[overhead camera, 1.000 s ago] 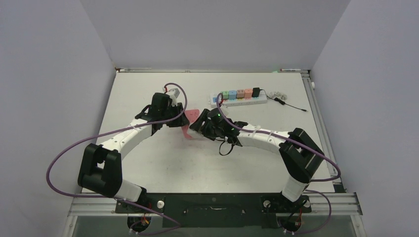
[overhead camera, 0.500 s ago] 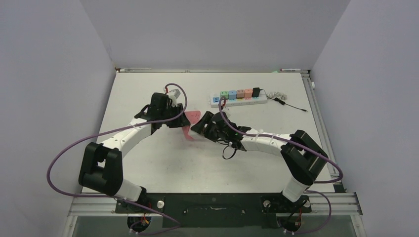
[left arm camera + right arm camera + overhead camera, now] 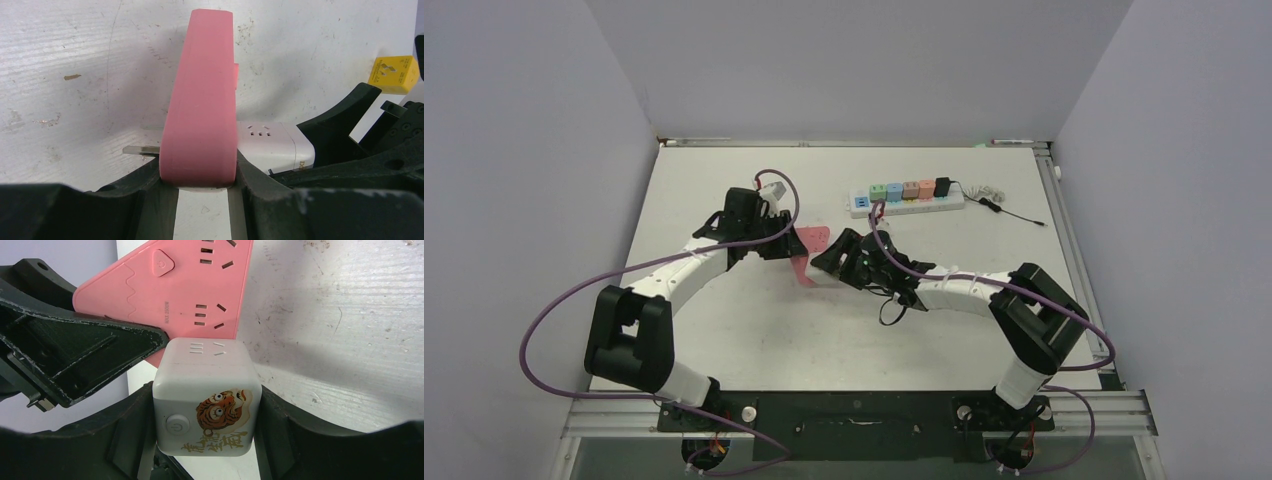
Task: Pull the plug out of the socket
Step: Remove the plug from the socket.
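Observation:
A flat pink socket (image 3: 200,100) stands on edge on the table, and my left gripper (image 3: 198,172) is shut on it. A metal prong (image 3: 141,149) sticks out of its left face. The plug (image 3: 206,400), a white cube with a tiger picture and a power button, sits against the socket's holed face (image 3: 190,285). My right gripper (image 3: 206,405) is shut on the cube's two sides. In the top view the socket (image 3: 807,252) and plug (image 3: 826,274) meet mid-table between left gripper (image 3: 794,248) and right gripper (image 3: 831,268).
A white power strip (image 3: 907,204) with several coloured adapters lies at the back, a thin black cable (image 3: 1009,208) trailing right of it. A yellow block (image 3: 397,74) shows in the left wrist view. Purple cables loop over both arms.
Both grippers have drifted slightly, the right wrist turning and sliding a little away from the left one. The plug and the socket stay pressed together, and both grips are unchanged.

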